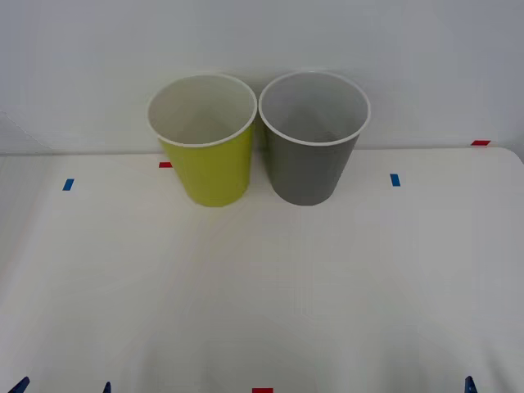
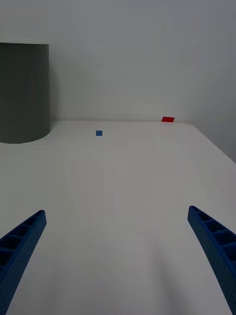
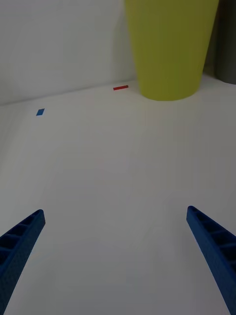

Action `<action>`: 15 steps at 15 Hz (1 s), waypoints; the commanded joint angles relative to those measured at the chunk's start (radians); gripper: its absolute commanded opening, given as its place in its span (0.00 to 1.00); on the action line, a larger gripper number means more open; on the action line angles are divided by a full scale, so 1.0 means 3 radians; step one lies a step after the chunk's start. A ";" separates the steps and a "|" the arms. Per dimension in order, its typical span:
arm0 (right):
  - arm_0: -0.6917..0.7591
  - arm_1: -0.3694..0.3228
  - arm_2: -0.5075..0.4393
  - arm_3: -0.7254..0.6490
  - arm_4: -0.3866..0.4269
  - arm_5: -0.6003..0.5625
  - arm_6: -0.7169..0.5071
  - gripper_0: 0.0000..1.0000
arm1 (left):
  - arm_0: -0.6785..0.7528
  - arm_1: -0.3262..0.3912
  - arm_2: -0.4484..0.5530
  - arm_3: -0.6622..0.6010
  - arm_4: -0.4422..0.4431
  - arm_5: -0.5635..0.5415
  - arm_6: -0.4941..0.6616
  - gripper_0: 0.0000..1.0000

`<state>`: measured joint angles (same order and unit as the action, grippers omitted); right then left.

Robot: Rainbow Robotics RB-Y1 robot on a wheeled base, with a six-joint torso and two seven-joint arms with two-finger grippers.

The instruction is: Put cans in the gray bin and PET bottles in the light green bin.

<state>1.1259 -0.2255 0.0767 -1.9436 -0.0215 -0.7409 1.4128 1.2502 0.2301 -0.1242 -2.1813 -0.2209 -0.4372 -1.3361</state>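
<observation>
The light green bin (image 1: 214,168) and the gray bin (image 1: 311,168) stand upright side by side at the back of the white table (image 1: 262,286), rims nearly touching. Both look empty inside. Cans and PET bottles are out of view. My left gripper (image 3: 115,210) hovers low over the near left of the table, open, with nothing between its fingers; the light green bin (image 3: 169,44) is well ahead of it. My right gripper (image 2: 117,211) is open over the near right, with the gray bin (image 2: 22,93) far ahead. Blue fingertips (image 1: 18,385) peek in at the front view's bottom edge.
Small tape marks lie on the table: blue tape (image 1: 68,184) at the left, blue tape (image 1: 395,179) at the right, red tape (image 1: 165,164) beside the green bin and red tape (image 1: 262,390) at the front edge. A white wall (image 1: 262,41) rises behind the bins.
</observation>
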 commanded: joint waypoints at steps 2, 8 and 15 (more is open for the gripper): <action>0.0000 0.0000 0.0000 0.0000 0.0000 0.0000 0.0000 1.00 | 0.0000 0.0000 0.0000 0.0000 0.0000 0.0000 0.0000 1.00; 0.0000 0.0000 0.0000 0.0000 0.0000 0.0000 0.0000 1.00 | 0.0000 0.0000 0.0000 0.0000 0.0000 0.0000 0.0000 1.00; 0.0000 0.0000 0.0000 0.0000 0.0000 0.0000 0.0000 1.00 | 0.0000 0.0000 0.0000 0.0000 0.0000 0.0000 0.0000 1.00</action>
<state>1.1259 -0.2255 0.0767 -1.9435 -0.0215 -0.7409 1.4128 1.2502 0.2301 -0.1242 -2.1813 -0.2209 -0.4372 -1.3361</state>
